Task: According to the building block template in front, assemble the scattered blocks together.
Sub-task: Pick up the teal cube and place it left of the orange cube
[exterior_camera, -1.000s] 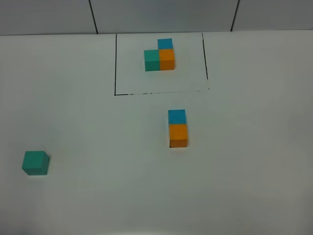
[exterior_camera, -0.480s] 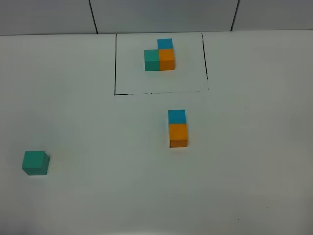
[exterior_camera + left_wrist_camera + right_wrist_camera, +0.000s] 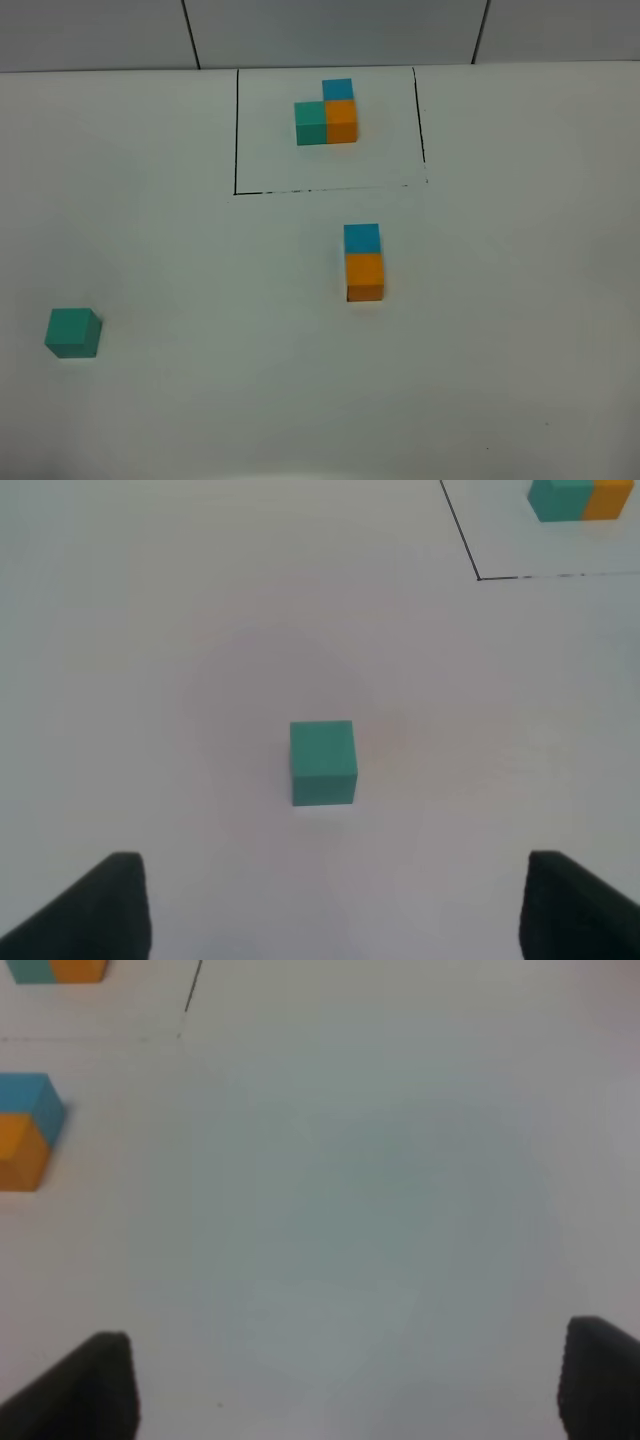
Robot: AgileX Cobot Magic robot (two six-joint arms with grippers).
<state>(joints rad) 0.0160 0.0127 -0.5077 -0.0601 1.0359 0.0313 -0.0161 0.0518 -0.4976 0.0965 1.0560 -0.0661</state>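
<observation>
The template is a joined trio of teal, orange and blue cubes inside a black outline at the back middle. A loose blue cube touches a loose orange cube in the middle of the table; both show in the right wrist view. A loose teal cube sits alone at the front left. My left gripper is open, with the teal cube on the table ahead of its fingers. My right gripper is open and empty over bare table. Neither gripper shows in the exterior view.
The white table ends at a grey wall along the back. The template's corner and outline show in the left wrist view.
</observation>
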